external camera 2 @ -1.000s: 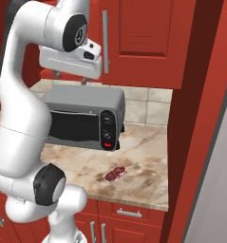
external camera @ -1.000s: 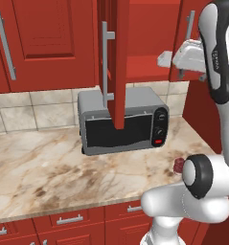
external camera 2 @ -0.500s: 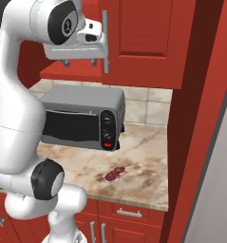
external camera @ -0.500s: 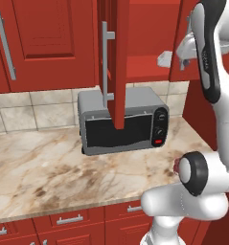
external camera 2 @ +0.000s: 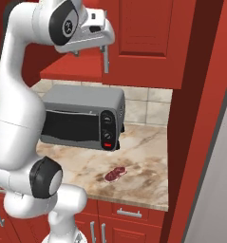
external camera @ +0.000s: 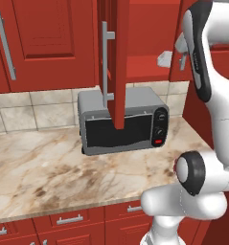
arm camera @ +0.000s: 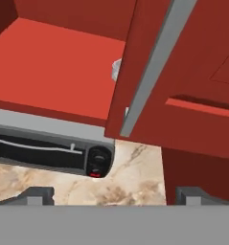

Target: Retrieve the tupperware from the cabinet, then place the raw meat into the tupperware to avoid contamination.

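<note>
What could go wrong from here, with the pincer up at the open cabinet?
1. The closed right-hand cabinet door stands between the pincer and the tupperware, which is mostly hidden behind the door's edge; reaching straight in may clip the door or its handle.
2. The tupperware sits near the shelf's front edge; a nudge might knock it down.
3. The toaster oven lies just below, leaving little room to descend.

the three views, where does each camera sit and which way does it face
Left base view: behind the arm's left, facing the toaster oven and open cabinet; arm at right.
Right base view: behind the arm's right, facing the same toaster oven, the raw meat; arm at left, end effector raised.
Hand view: on the hand, facing the cabinet shelf; finger tips below.
Shared: toaster oven, cabinet.
</note>
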Robot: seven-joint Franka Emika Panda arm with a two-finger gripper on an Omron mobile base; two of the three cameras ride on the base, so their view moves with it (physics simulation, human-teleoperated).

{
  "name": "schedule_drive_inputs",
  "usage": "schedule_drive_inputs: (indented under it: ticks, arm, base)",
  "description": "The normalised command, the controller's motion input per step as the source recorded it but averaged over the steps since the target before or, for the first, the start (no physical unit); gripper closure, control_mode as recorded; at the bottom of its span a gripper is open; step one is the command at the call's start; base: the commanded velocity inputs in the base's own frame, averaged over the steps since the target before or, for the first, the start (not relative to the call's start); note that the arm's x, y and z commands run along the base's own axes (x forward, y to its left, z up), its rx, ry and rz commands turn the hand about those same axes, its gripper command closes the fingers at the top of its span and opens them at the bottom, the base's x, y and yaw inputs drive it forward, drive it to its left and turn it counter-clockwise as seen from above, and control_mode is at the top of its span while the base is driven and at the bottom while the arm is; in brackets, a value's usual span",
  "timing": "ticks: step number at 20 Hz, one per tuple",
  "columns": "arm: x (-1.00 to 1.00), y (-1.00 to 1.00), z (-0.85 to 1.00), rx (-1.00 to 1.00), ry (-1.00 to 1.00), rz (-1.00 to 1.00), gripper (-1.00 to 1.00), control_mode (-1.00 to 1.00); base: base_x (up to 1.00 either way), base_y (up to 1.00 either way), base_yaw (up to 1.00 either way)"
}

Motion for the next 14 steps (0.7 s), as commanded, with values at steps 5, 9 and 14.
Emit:
schedule_drive_inputs:
  ticks: [5, 9, 14]
  arm:
    - [0.19, -0.09, 0.00, -0.08, -0.16, -0.11, -1.00, -1.00]
    - [0.00, 0.01, 0.00, -0.01, -0.17, -0.11, -1.00, -1.00]
    - [0.04, 0.00, -0.04, 0.08, -0.16, -0.11, -1.00, -1.00]
  base:
    - [0.00, 0.00, 0.00]
    - [0.00, 0.00, 0.00]
    - [0.00, 0.00, 0.00]
